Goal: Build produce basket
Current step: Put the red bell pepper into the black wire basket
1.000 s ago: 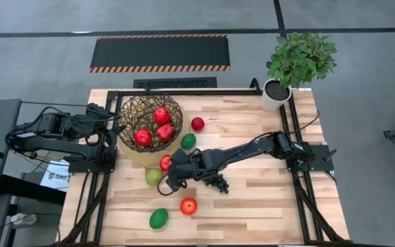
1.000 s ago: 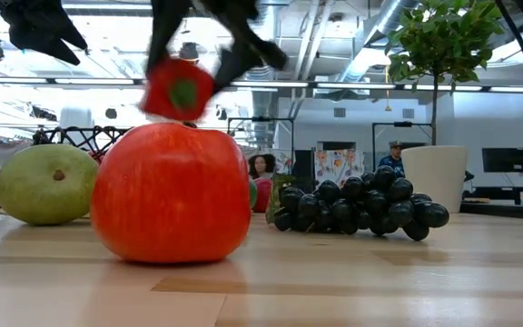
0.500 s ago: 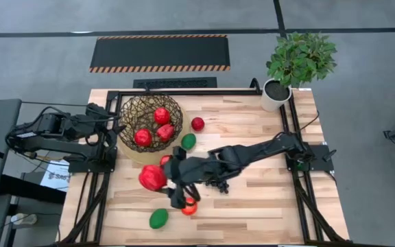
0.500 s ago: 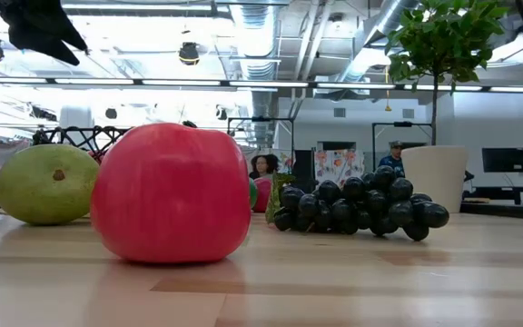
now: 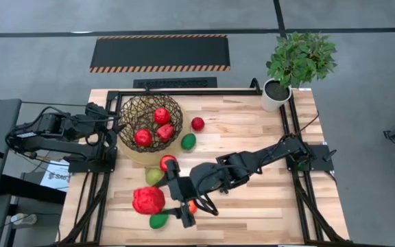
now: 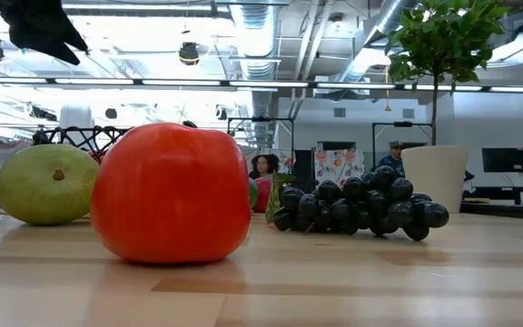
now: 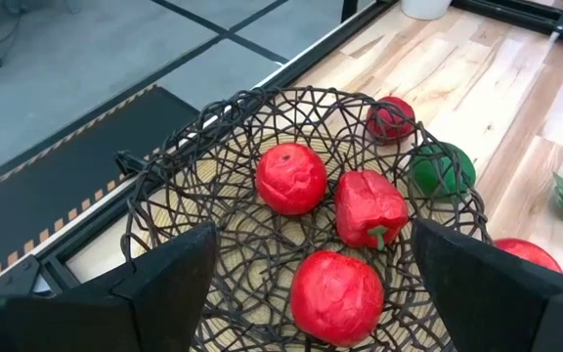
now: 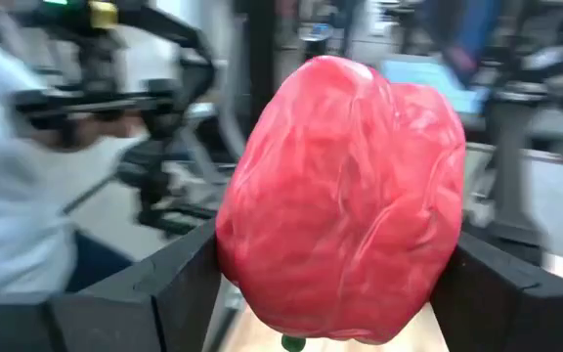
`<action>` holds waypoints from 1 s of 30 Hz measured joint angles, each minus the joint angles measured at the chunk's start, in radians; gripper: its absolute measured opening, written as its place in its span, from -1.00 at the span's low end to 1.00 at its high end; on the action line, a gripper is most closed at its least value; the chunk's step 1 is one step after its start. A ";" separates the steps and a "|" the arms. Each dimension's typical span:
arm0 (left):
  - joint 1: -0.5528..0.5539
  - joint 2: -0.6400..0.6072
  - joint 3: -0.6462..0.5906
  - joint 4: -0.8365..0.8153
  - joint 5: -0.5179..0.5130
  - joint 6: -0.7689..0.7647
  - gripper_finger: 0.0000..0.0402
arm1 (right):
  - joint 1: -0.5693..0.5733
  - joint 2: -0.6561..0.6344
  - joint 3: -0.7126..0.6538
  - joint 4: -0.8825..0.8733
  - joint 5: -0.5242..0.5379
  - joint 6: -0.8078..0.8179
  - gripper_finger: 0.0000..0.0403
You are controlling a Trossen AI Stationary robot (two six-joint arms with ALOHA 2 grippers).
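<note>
My right gripper [image 5: 160,201] is raised above the table's near left part and is shut on a red pepper [image 5: 148,200], which fills the right wrist view [image 8: 345,196]. The dark open-weave basket [image 5: 130,110] stands at the far left with three red fruits inside [image 7: 291,178]. My left gripper [image 5: 117,127] waits open at the basket's left rim. On the table lie a pear [image 5: 153,176], a red apple [image 6: 171,193], a green oval [image 5: 158,221], another green oval [image 5: 188,141], a small red fruit [image 5: 197,123] and the grape bunch [image 6: 361,207]. My right gripper pinches the red pepper between its two fingers [image 8: 154,293], one on each opposite side of its body [image 8: 238,244]. The fingers come about level from the table's right. The pepper is lifted clear of the table, high above the green oval.
A potted plant in a white pot [image 5: 276,95] stands at the far right corner. Black frame rails [image 5: 184,91] run along the table's far and side edges. A red fruit [image 5: 166,162] lies just in front of the basket. The right arm [image 5: 252,161] spans the table's middle.
My right gripper, shut on the red pepper, has gone up and toward the table's near left, from beside the pear to high above the green oval. The pepper has risen out of the low view. The fruits on the table have stayed in place.
</note>
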 joint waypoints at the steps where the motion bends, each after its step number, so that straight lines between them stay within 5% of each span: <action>1: 0.000 0.000 0.000 0.000 0.000 0.000 0.64 | -0.004 0.000 0.000 -0.001 0.035 0.000 0.57; 12: 0.000 0.000 0.000 0.001 0.000 0.000 0.64 | -0.177 0.008 0.000 -0.036 0.372 0.061 0.57; 22: 0.000 0.000 0.000 -0.001 -0.001 0.000 0.64 | -0.387 0.162 -0.008 -0.059 0.317 0.218 0.57; 30: 0.000 0.000 0.000 0.000 -0.005 -0.001 0.64 | -0.517 0.340 -0.003 0.177 0.158 0.379 0.57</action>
